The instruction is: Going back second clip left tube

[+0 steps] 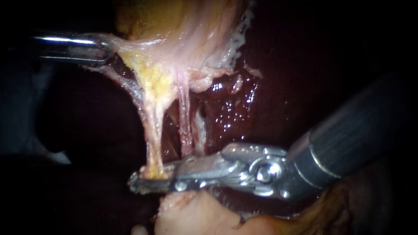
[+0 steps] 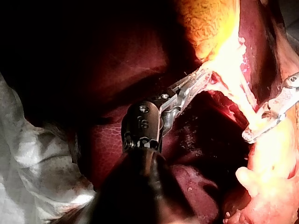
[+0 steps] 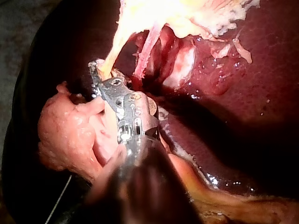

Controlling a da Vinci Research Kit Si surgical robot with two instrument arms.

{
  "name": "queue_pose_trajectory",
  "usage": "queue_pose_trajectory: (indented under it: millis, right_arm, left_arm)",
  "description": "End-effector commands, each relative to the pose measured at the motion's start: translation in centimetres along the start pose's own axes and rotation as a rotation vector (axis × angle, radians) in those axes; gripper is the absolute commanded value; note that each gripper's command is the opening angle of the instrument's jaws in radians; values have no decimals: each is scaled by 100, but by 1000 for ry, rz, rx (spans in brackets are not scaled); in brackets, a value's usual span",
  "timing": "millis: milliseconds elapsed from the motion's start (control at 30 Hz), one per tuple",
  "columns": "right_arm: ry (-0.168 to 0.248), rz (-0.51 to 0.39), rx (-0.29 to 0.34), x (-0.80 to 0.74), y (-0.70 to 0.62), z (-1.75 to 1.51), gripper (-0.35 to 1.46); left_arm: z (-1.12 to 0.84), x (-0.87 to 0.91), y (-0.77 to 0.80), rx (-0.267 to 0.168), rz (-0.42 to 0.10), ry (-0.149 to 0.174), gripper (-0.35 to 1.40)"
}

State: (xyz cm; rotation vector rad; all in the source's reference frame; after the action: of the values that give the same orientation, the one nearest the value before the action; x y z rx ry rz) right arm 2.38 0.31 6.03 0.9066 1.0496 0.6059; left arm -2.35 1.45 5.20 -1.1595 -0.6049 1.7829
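left tool (image 1: 108, 48) clamped shut on pale tissue (image 1: 130, 43) below the gallbladder (image 1: 174, 17), left tube (image 1: 153, 139) stretched downward, its foot between the slightly parted jaws of the right tool (image 1: 139, 180), pink tube (image 1: 185, 117) just beside, liver (image 1: 230, 109) behind

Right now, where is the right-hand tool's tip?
In the endoscope view, the right tool ends low, left of centre, at the foot of the yellowish tube, beside the thin pink tube.

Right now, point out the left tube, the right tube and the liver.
left tube (image 1: 152, 139): endoscope view, mid-length of the yellowish strand.
right tube (image 1: 185, 122): endoscope view, mid-length of the pink strand.
liver (image 1: 230, 111): endoscope view, wet dark red surface beside the tubes.
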Motion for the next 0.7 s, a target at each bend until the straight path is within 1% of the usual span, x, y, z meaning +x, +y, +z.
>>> queue_pose_trajectory:
  millis: [33, 100, 133, 167, 233, 267, 400, 500, 600, 700]
  right_arm:
    - [0, -1, 1, 0, 0, 0, -35]
    - [-2, 4, 6, 0, 0, 0, -33]
    - [15, -5, 16, -1, -1, 1, -9]
    - [27, -13, 25, -1, 0, 1, 7]
    - [50, -16, 40, 1, 0, 5, 32]
    - [55, -18, 44, 2, 1, 7, 40]
    - [68, -24, 55, 1, 2, 16, 46]
    - [78, -40, 27, -5, 7, 21, 48]
    - [90, -100, -11, -9, 18, 22, 46]
    - [76, -156, -77, -12, 33, 20, 48]
  left_arm:
    - [0, 0, 0, 1, 0, 0, -35]
    - [0, 0, 0, 1, 0, 0, -35]
    - [0, 0, 0, 1, 0, 0, -35]
    - [0, 0, 0, 1, 0, 0, -35]
    - [0, 0, 0, 1, 0, 0, -35]
    - [0, 0, 0, 1, 0, 0, -35]
    - [0, 0, 0, 1, 0, 0, -35]
    - [0, 0, 1, 1, 0, 0, -35]
    - [0, 0, 1, 1, 0, 0, -35]
    - [0, 0, 2, 1, 0, 1, -35]
